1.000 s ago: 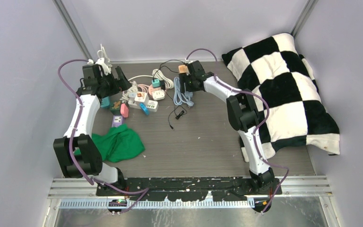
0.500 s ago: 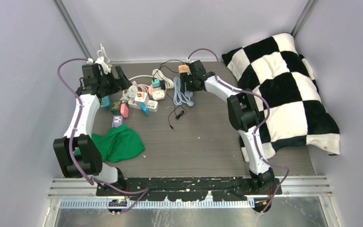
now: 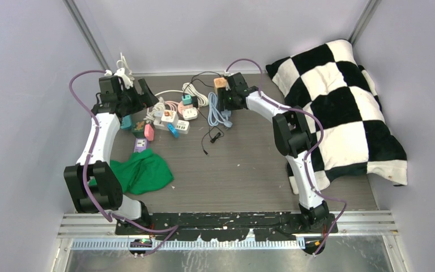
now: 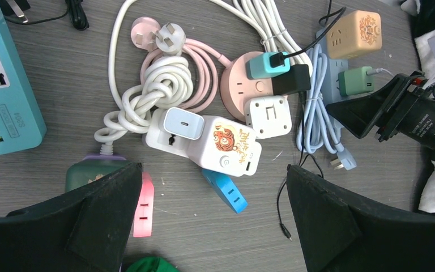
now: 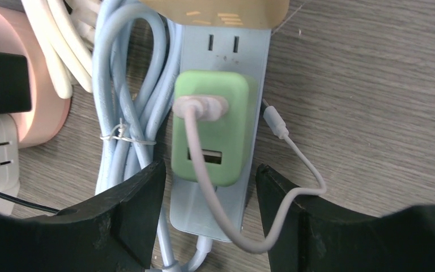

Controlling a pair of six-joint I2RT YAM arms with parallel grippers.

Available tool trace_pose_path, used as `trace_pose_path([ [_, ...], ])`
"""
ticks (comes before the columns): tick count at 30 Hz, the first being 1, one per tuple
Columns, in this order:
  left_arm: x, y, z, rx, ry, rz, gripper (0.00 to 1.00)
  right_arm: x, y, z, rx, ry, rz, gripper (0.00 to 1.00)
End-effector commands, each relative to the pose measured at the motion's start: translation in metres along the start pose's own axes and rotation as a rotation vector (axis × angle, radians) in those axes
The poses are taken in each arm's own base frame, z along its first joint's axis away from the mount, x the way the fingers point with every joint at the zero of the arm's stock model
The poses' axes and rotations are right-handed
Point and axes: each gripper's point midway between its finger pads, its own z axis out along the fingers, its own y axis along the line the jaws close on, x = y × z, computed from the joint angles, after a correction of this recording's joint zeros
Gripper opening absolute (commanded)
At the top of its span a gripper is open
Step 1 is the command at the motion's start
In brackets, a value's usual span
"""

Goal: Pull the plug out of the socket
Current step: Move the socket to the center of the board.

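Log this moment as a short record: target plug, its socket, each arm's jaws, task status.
target plug: green charger, white cable in its port
socket: light blue power strip, lying flat on the table; charger seated in it
right gripper: jaws open, one on each side of the green charger; contact unclear
left gripper: jaws wide open, holding nothing, above the white cube adapter
status: plug not yet pulled
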Motion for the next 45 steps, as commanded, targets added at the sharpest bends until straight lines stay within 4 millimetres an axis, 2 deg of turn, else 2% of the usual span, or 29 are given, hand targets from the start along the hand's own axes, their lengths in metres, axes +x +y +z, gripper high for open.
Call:
trace_pose_path([
  [1,-0.023,-0.015,-0.004,0.046,-0.062,0.023,1.0,-0.007,-0.003,-0.007,0.011,-0.019,-0.015,0.64],
  [5,-0.023,-0.016,-0.004,0.047,-0.061,0.025,1.0,-0.004,-0.004,-0.007,0.008,-0.009,-0.036,0.57],
  [12,-0.021,-0.019,-0.003,0.054,-0.057,0.019,1.0,0.011,-0.017,0.001,0.055,0.032,-0.117,0.54],
  [18,-0.024,-0.025,-0.004,0.086,-0.072,-0.009,1.0,0.024,-0.024,0.002,0.068,0.078,-0.159,0.58],
  [25,-0.037,-0.039,-0.008,0.151,-0.152,-0.075,1.0,0.036,-0.033,0.003,0.099,0.124,-0.206,0.61],
  [27,-0.041,-0.043,-0.011,0.171,-0.181,-0.084,1.0,0.035,-0.035,0.001,0.111,0.124,-0.215,0.56],
  [28,-0.043,-0.045,-0.013,0.193,-0.201,-0.097,1.0,0.033,-0.035,-0.001,0.112,0.12,-0.221,0.5],
  [32,-0.053,-0.04,-0.014,0.29,-0.284,-0.311,1.0,0.02,-0.034,-0.019,0.094,0.083,-0.247,0.21],
  [33,-0.049,-0.039,-0.013,0.333,-0.278,-0.345,1.0,0.02,-0.036,-0.025,0.091,0.082,-0.245,0.14],
  [35,-0.048,-0.046,-0.017,0.399,-0.277,-0.362,1.0,0.017,-0.036,-0.038,0.058,0.075,-0.272,0.06],
  [37,-0.044,-0.051,-0.02,0.424,-0.263,-0.342,0.99,0.015,-0.041,-0.053,0.033,0.072,-0.278,0.02],
  [40,-0.036,-0.067,-0.024,0.47,-0.242,-0.278,0.97,0.017,-0.052,-0.076,-0.004,0.087,-0.279,0.01],
  [45,-0.015,-0.105,-0.028,0.535,-0.223,-0.131,0.96,0.039,-0.064,-0.115,-0.172,0.178,-0.294,0.01],
])
